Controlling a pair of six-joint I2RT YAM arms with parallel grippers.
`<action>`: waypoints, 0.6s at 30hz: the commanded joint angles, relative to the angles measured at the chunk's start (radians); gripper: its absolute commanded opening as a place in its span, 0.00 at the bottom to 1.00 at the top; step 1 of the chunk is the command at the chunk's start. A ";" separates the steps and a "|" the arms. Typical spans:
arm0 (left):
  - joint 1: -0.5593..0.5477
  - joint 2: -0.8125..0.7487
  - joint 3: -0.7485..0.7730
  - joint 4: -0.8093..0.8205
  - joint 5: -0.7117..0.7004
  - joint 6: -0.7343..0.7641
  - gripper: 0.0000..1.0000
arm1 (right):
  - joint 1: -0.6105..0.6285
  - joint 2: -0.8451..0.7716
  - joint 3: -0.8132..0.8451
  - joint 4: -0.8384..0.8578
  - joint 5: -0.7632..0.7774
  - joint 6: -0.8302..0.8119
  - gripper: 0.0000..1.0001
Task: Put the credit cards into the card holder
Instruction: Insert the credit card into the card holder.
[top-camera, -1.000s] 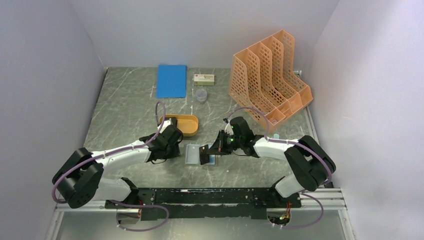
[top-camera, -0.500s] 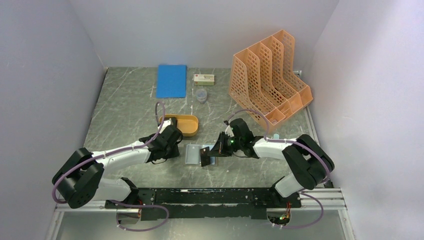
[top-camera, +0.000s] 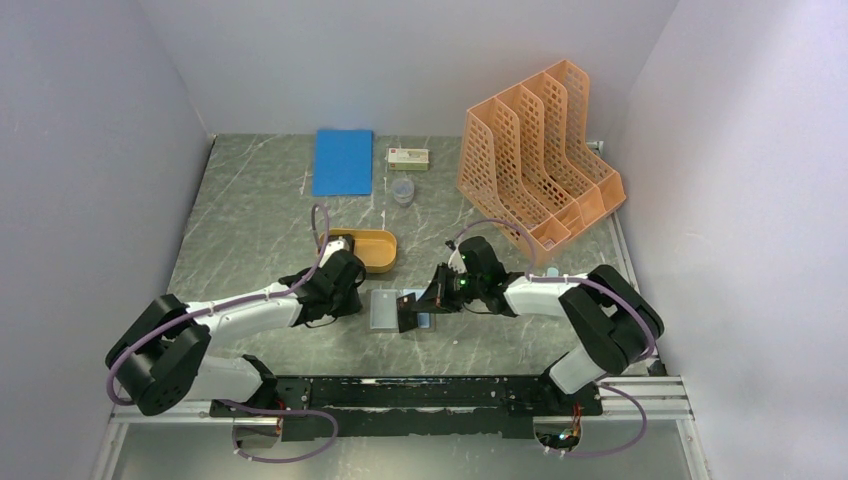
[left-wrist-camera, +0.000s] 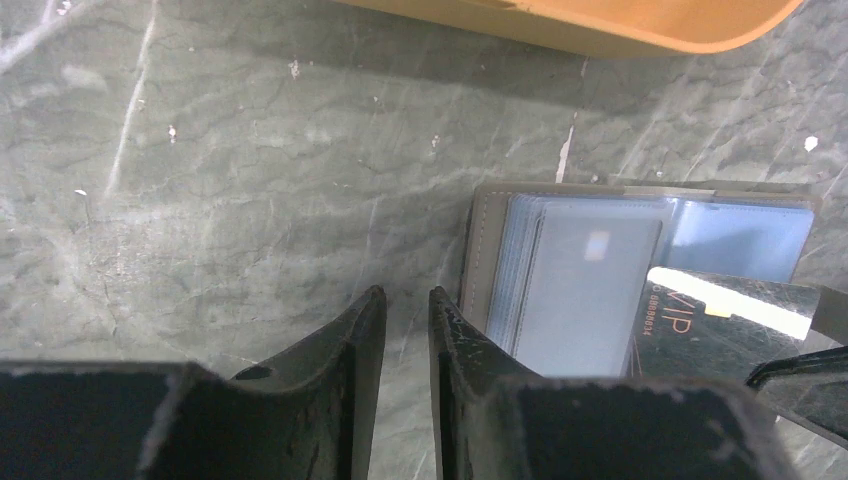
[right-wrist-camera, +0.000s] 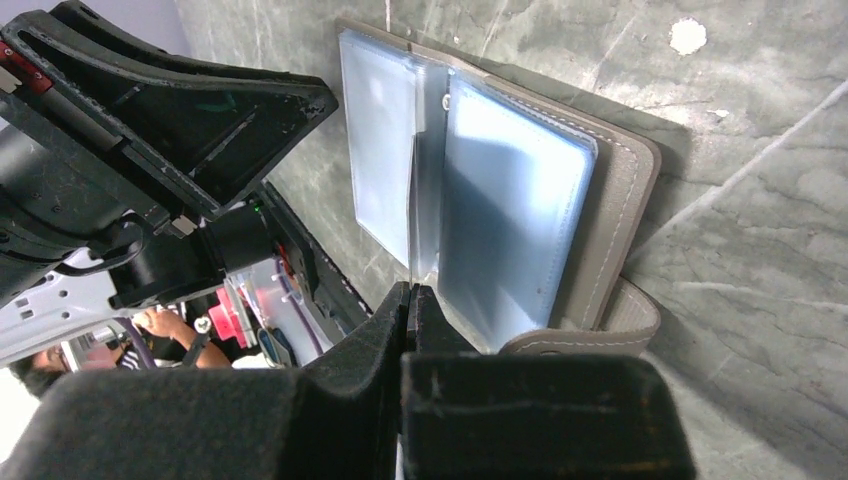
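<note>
Top view, reading across. The left gripper (top-camera: 356, 300) is hanging low over the table (top-camera: 250, 230), left of centre, just beside the holder's left edge. In its wrist view its fingers (left-wrist-camera: 350, 360) are standing a narrow slot apart, with bare marble showing between them and nothing held. The orange tray (top-camera: 372, 250) is lying just behind that gripper, apart from the holder.

At centre, low in the frame, the holder (top-camera: 383, 309) is lying flat and open. Its clear bluish pockets are facing up and the grey-brown cover is rimming them.

Just right of it, the black card (top-camera: 408, 311) is hanging tilted over the holder's right-hand pockets. In the left wrist view it is showing a pale stripe and "VIP" lettering. I cannot tell whether its edge is sitting inside a pocket. The right gripper (top-camera: 417, 305) is pinching the card, and in its own wrist view the fingers (right-wrist-camera: 370, 350) are pressing nearly together on the thin edge.

Along the back of the table, a blue notebook (top-camera: 342, 162), a small box (top-camera: 408, 156) and a clear cup (top-camera: 402, 190) are sitting apart from one another. The orange rack (top-camera: 535, 165) is standing at upper right, well apart from the holder.
</note>
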 joint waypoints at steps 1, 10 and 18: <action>0.004 0.035 -0.045 -0.017 0.058 -0.013 0.28 | -0.005 0.022 -0.010 0.044 -0.022 0.013 0.00; 0.004 0.049 -0.042 -0.005 0.068 -0.008 0.27 | -0.005 0.053 0.004 0.063 -0.025 0.012 0.00; 0.004 0.055 -0.046 -0.002 0.071 -0.009 0.26 | -0.006 0.072 -0.004 0.118 0.021 0.038 0.00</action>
